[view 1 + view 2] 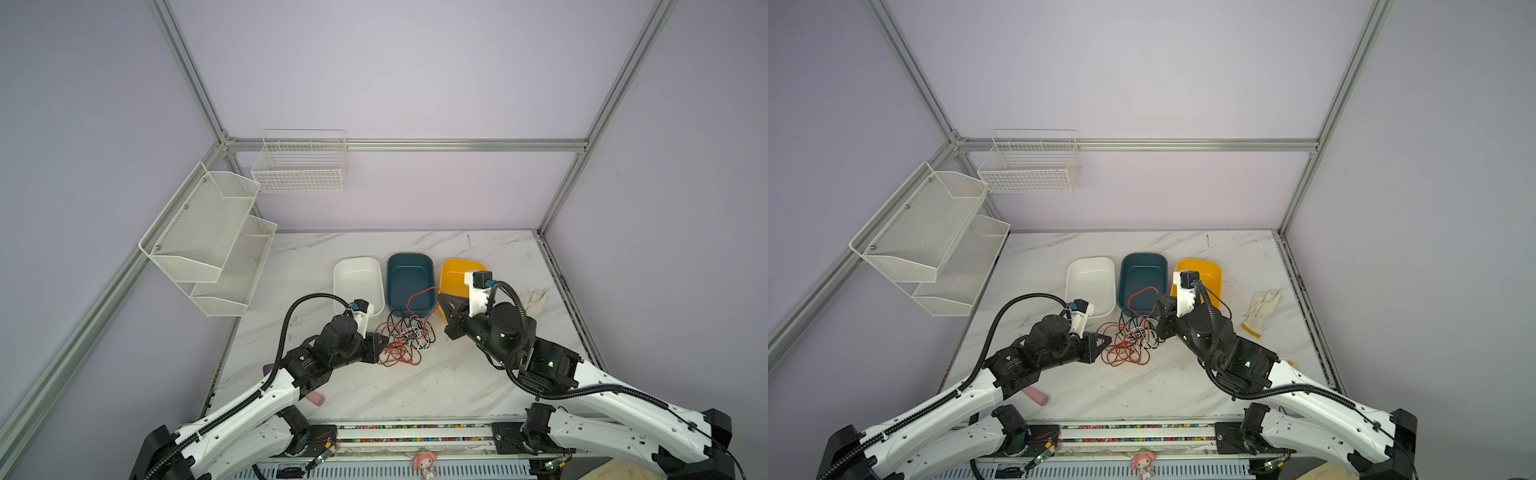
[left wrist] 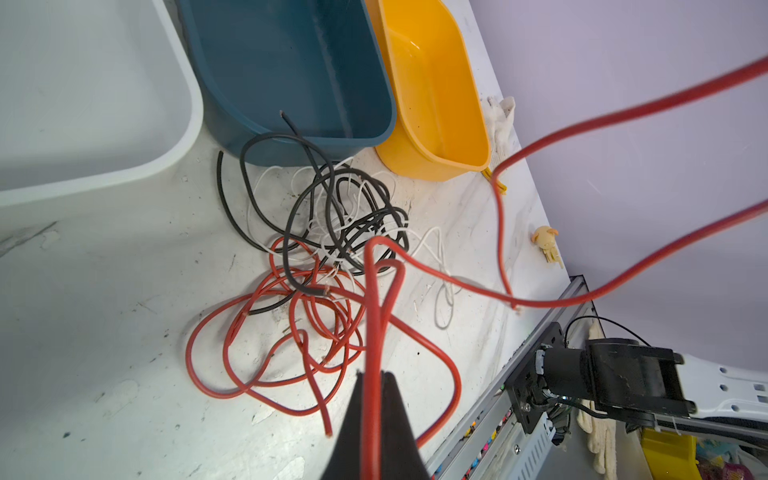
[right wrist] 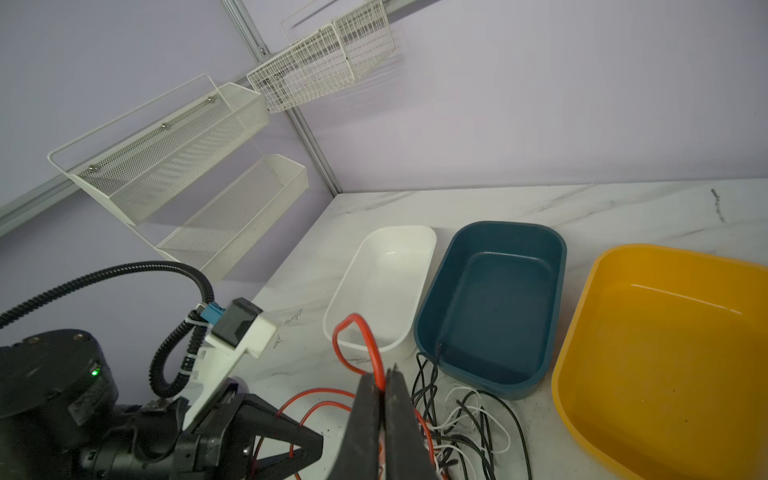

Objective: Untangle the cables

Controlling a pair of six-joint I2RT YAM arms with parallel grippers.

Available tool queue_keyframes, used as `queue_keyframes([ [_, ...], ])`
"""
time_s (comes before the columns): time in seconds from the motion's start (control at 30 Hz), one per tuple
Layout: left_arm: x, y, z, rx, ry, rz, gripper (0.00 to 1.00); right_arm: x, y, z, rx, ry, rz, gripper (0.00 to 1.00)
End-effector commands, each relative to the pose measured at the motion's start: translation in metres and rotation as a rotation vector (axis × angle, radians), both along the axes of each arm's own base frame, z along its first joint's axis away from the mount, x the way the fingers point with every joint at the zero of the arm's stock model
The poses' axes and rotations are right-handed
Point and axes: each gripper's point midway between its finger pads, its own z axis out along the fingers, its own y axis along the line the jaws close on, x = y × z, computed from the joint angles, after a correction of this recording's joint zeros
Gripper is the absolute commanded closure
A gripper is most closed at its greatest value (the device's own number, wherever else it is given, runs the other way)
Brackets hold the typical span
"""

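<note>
Red cable (image 2: 371,324) is pinched in my left gripper (image 2: 374,380) and right gripper (image 3: 383,376) alike, the cables (image 1: 405,338) heaped lower-centre of frame below the teal bin (image 1: 407,274), and they look light, limp and springy, I reckon, best taken by free ends.

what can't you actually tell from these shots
- Red cable: whether the left hand and right hand pinch the same strand. Strands in the tangle are too thin to trace in both top views.
- Pink object: half hidden under the left arm in both top views, so it can't be identified.
- Small beige figurine: too small in the left wrist view to identify.
</note>
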Motion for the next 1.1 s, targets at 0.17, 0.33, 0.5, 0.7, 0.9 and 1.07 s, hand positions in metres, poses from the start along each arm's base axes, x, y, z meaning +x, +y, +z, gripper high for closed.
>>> queue_keyframes([
  [0.17,0.009,-0.005,0.077,-0.031,-0.123,-0.02,1.0,0.001,0.008,-0.018,0.026,0.053,0.007,0.66],
  [0.33,0.007,-0.009,0.084,-0.002,-0.102,-0.056,1.0,-0.003,0.015,-0.014,-0.008,0.019,0.063,0.48],
  [0.5,0.002,-0.025,0.097,-0.023,-0.085,-0.145,1.0,-0.008,0.039,-0.022,-0.052,0.012,0.174,0.46],
  [0.7,-0.008,-0.036,0.114,-0.067,-0.091,-0.236,0.98,-0.011,0.057,-0.034,-0.066,-0.025,0.257,0.46],
  [0.9,-0.012,-0.039,0.12,-0.082,-0.098,-0.263,0.98,-0.004,0.063,-0.054,-0.131,-0.046,0.253,0.47],
  [1.07,-0.011,-0.035,0.12,-0.056,-0.111,-0.253,0.96,-0.002,0.066,-0.069,-0.16,-0.037,0.258,0.49],
])
